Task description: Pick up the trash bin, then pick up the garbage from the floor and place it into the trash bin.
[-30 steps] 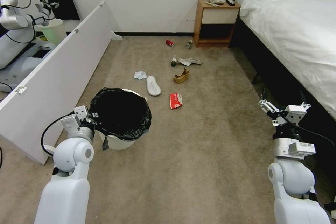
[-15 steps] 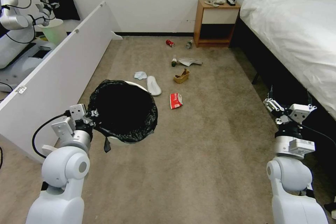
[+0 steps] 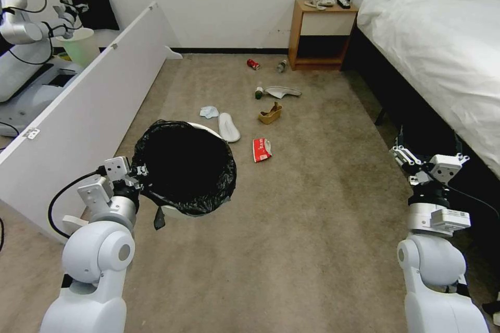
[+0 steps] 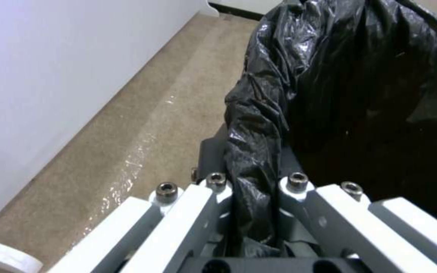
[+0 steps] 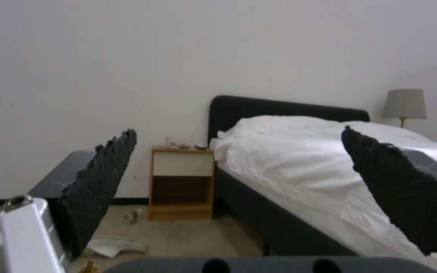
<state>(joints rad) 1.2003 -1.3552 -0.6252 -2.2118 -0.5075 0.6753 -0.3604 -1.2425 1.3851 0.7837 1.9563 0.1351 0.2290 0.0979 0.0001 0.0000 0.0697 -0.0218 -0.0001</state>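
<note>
At front left, left end effector is clamped on the bagged rim of bin, which appears lifted; light, but the liner is slippery. Right end effector hangs released by bed. Litter lies ahead on the floor.

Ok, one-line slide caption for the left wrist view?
Left gripper shut on the black-lined bin rim, carpet and white board alongside.

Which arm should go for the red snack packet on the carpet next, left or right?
Right. The right gripper is open and empty, while the left gripper is shut on the trash bin rim. The red snack packet lies ahead between them.
</note>
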